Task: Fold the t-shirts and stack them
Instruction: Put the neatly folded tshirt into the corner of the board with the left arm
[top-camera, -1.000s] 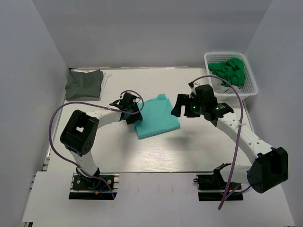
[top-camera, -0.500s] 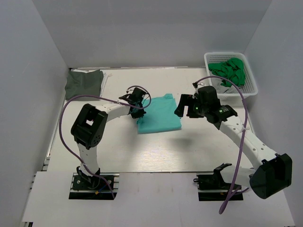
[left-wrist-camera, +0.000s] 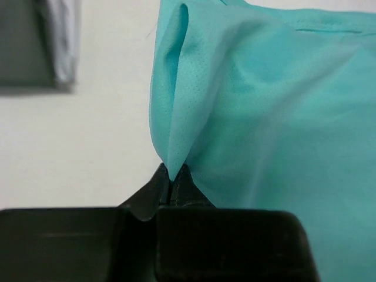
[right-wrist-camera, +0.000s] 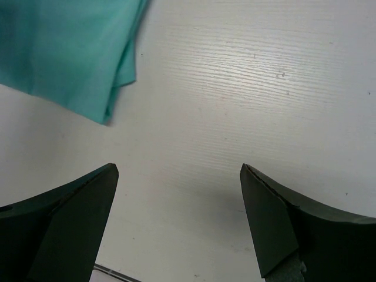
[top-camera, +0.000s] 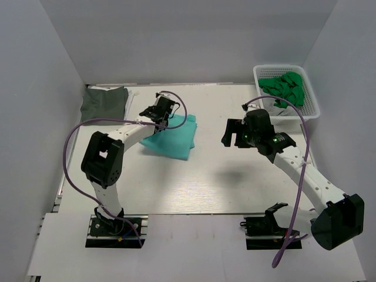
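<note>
Left pincer (top-camera: 164,117) clamped tight on edge of folded teal cloth t-shirt (top-camera: 174,136), centre-left on white tabletop (top-camera: 205,182). Likely grip for dragging toward folded grey-olive tee (top-camera: 104,104), upper left, probable stack spot. Right pincer (top-camera: 231,133) wide, empty, clear of cloth.

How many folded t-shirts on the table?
At least 3: a folded teal cloth t-shirt mid-table, pinched by the left tool; a folded grey-olive cloth t-shirt far left; a folded white one under it. Green cloth in the white basket may hide more.

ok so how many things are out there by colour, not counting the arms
teal shirt: 1
grey-olive shirt: 1
white shirt under it: 1
white basket: 1
green cloth heap in the basket: 1 (single pieces cannot be told apart)
grey-white cloth in the basket: 1
total: at least 6
</note>
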Available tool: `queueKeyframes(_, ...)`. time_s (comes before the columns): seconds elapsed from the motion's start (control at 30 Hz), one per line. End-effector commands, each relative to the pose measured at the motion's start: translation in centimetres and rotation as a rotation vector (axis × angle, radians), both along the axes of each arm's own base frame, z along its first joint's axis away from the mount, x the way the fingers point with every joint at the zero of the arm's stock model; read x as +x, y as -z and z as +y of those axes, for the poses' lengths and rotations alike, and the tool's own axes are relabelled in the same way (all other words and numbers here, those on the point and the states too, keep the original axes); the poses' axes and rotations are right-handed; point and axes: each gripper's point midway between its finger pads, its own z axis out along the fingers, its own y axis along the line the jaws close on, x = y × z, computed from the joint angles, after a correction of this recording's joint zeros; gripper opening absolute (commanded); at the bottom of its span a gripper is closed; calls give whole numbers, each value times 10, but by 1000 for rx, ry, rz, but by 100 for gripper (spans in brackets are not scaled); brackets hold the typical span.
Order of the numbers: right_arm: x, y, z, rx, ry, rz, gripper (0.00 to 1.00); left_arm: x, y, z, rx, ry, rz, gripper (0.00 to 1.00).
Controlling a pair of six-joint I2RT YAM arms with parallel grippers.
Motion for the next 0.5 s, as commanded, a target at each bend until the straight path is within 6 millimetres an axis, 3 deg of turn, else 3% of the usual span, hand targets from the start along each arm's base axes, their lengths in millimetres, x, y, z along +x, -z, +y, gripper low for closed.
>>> queueKeyframes(0.0,9,-17,-7,-23,23,-53,90,23,-69,31,172,-23,-183,0)
queueKeyframes(0.13,12,-25,-6,-25,29,-57,90,38,-81,53,231,-14,-211,0)
queueKeyframes(0.3,18,-28,-7,-41,43,-54,90,62,-114,81,252,-57,-284,0)
queueKeyframes(0.47,24,-28,-3,-58,20,-46,90,78,-126,100,306,-39,-310,0)
